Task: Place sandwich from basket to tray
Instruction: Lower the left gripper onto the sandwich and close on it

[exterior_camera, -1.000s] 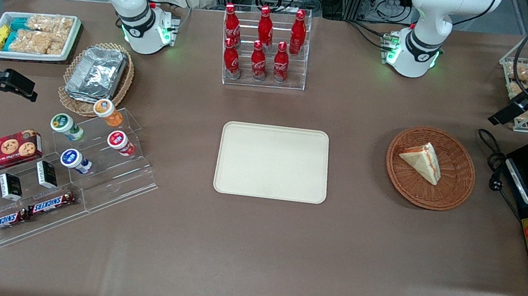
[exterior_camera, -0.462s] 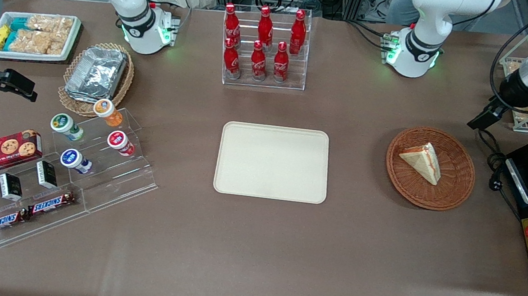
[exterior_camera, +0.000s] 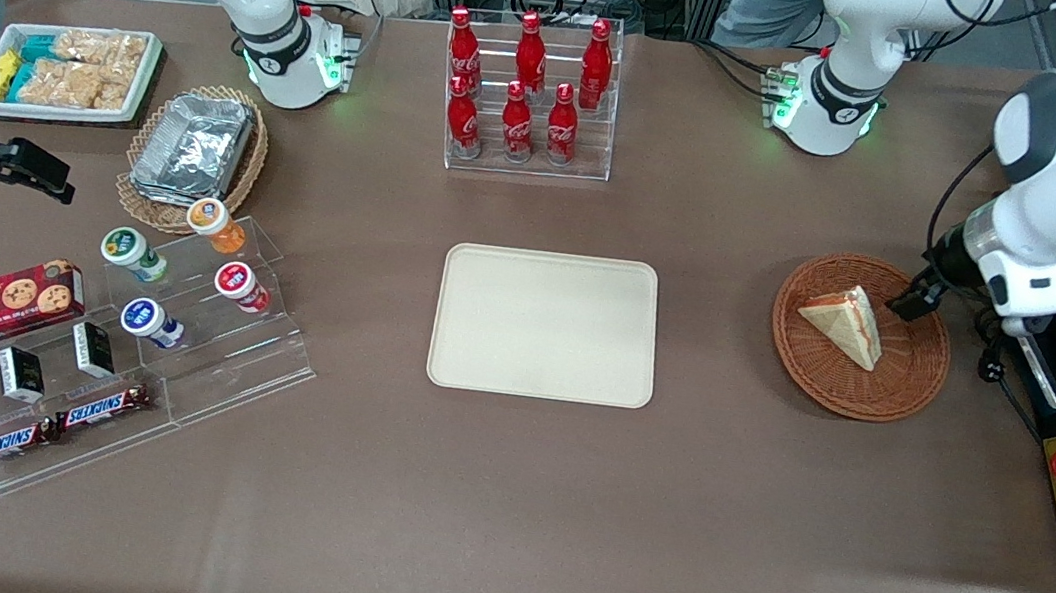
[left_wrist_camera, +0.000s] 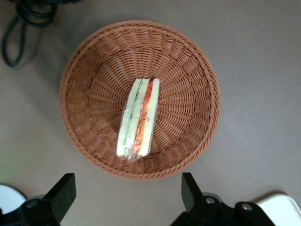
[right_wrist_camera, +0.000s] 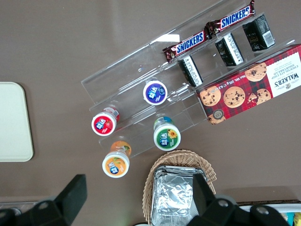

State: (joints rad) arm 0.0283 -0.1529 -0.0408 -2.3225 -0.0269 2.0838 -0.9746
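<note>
The gripper (left_wrist_camera: 127, 195) was held spread wide above the basket (exterior_camera: 910, 384) at the frame's right, so the sandwich (left_wrist_camera: 138, 117), lying on edge, could be straddled.

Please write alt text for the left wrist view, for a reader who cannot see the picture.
A wrapped sandwich stands on its edge in the middle of a round brown wicker basket on a brown table, seen from straight above. The open gripper hangs above the basket's rim, its two black fingers spread wide and holding nothing. A corner of the cream tray shows beside it.
</note>
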